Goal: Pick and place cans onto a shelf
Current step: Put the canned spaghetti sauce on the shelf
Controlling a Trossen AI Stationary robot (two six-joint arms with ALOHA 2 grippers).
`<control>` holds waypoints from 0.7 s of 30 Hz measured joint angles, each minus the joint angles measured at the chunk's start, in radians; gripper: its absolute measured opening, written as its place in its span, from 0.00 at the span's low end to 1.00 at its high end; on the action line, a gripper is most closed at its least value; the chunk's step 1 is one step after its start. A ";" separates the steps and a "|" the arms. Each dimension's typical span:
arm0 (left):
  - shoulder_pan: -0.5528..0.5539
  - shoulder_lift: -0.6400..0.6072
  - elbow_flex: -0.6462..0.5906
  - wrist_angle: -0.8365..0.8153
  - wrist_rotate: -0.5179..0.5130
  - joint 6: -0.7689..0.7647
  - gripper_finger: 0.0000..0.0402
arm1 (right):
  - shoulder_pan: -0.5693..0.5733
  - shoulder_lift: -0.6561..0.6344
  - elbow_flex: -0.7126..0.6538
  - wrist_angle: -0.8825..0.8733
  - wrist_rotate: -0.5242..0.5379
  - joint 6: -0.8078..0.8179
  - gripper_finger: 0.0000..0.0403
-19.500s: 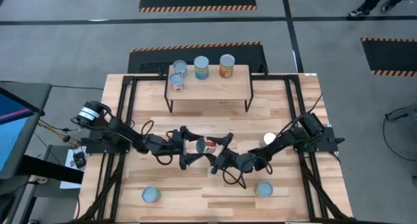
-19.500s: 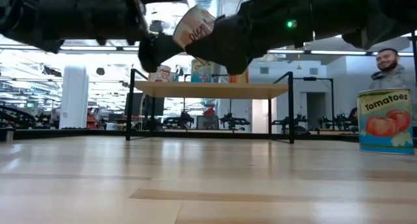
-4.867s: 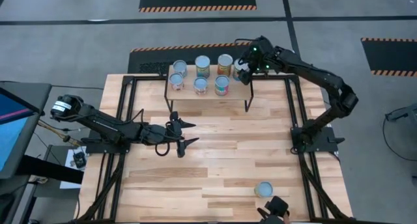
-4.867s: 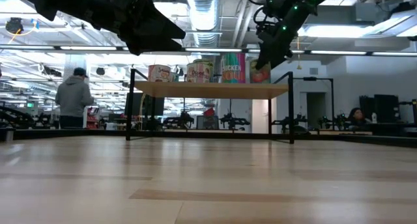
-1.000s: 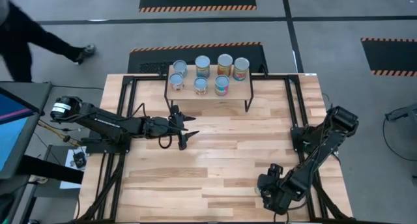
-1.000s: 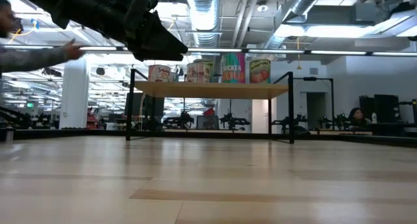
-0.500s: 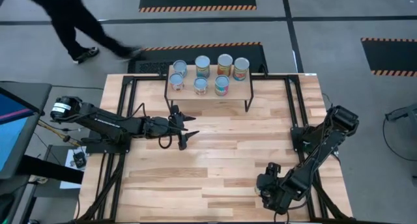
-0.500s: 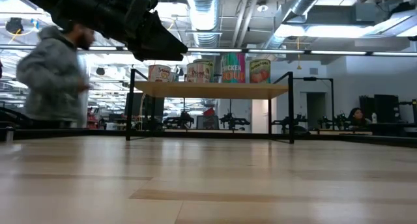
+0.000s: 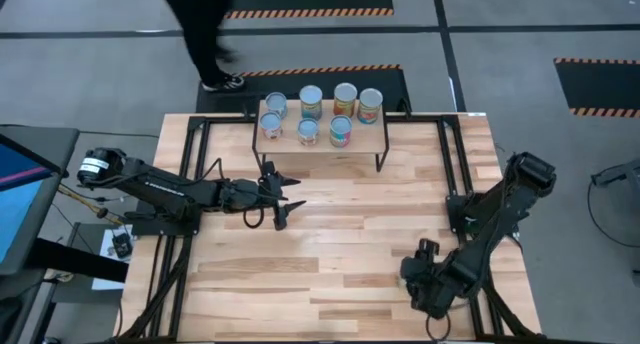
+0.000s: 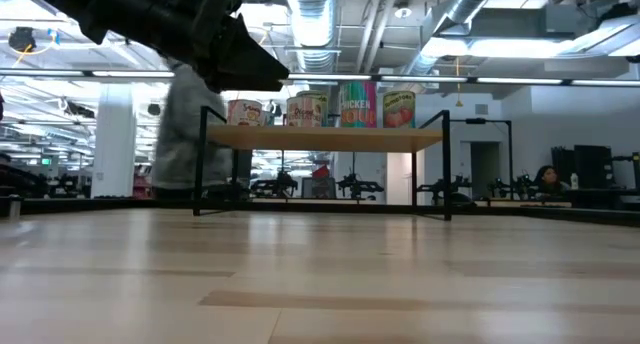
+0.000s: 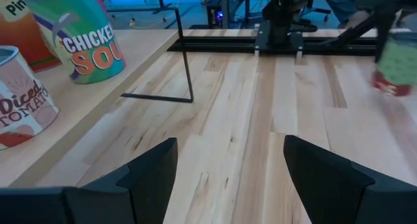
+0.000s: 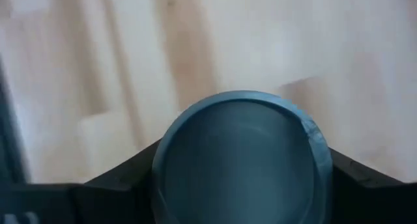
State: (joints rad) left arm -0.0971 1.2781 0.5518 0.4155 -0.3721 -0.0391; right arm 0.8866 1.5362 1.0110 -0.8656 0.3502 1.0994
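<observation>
The light-wood shelf stands at the table's far middle and carries several cans upright on their bases, also seen in the low view and left wrist view. My right gripper is at the front right, shut on one more can, whose silvery-blue top faces the wrist camera. That can shows blurred in the left wrist view. My left gripper hangs open and empty over the table's left middle, near the shelf's left legs. My right gripper pinches the can between its two fingers, one on each side of the can's wall just below the rim. The fingers come from above, pointing down. The can stands upright in the hold. Whether its base is off the table does not show.
Black rails run along the table's left and right sides. A person walks past behind the far edge, also in the low view. Bare wood lies between the shelf and the near edge.
My right gripper, still at the front right with the can under it, has shifted a little toward the far edge, its arm swinging with it. A person has walked from left to right behind the table.
</observation>
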 joint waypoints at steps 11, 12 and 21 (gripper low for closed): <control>0.000 0.000 0.000 0.030 0.000 -0.003 0.67 | -0.469 -0.308 0.001 -0.123 0.126 -0.494 0.71; 0.000 0.000 0.000 0.030 0.000 -0.002 0.67 | -0.539 -0.325 0.008 -0.101 0.123 -0.558 0.72; 0.000 0.000 0.000 0.025 0.000 -0.002 0.67 | -0.976 -0.286 0.234 -0.016 0.020 -0.978 0.72</control>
State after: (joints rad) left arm -0.0971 1.2781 0.5518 0.4403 -0.3725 -0.0406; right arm -0.0890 1.2498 1.2448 -0.8811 0.3705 0.1210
